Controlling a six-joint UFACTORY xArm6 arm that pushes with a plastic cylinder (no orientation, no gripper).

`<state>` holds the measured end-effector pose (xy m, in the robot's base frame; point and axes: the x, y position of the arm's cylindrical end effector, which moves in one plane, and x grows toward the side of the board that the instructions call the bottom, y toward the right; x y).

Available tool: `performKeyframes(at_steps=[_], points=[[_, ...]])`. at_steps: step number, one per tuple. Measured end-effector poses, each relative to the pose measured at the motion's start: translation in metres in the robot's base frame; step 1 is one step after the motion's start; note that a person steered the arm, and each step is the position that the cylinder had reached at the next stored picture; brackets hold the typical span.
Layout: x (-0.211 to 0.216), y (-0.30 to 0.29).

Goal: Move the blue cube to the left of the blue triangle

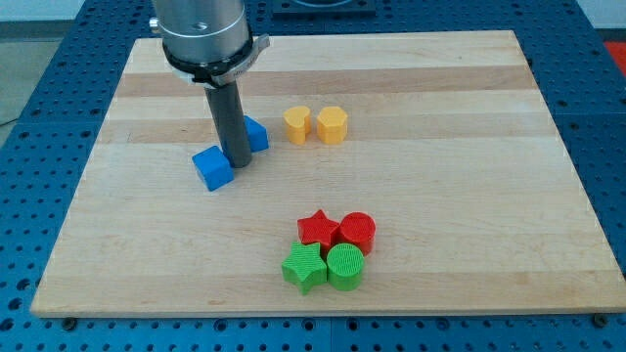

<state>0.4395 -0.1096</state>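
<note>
No jaws are fitted on this rig, so nothing is open, shut or held; pushing is done with a plain dark rod, and my tip [236, 162] is seen planted on the table [469, 176] right between the two blue blocks. The blue cube [212, 167] sits just to the view's left of the tip and a touch lower, looking like it's touching the rod or very nearly, though actual contact can't be confirmed. The blue triangle [255, 133] is partly hidden behind the rod on the view's right and slightly higher. So the cube is already found on the triangle's left side, which suggests the job is pretty much done or in its last nudge; the rod being wedged between them probably explains the small gap. Further right, a yellow pair is parked well clear: a yellow heart just beside a yellow hexagon [332, 125]. Down near the view's bottom a tight cluster is left alone: red star [318, 229], red cylinder [358, 232], green star [304, 266], green cylinder [345, 266].
</note>
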Motion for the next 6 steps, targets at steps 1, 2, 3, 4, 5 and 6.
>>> performKeyframes(at_steps=[1,2,3,4,5,6], points=[[0.013,0.03],[0.021,0.059],[0.044,0.048],[0.046,0.002],[0.027,-0.033],[0.005,-0.052]])
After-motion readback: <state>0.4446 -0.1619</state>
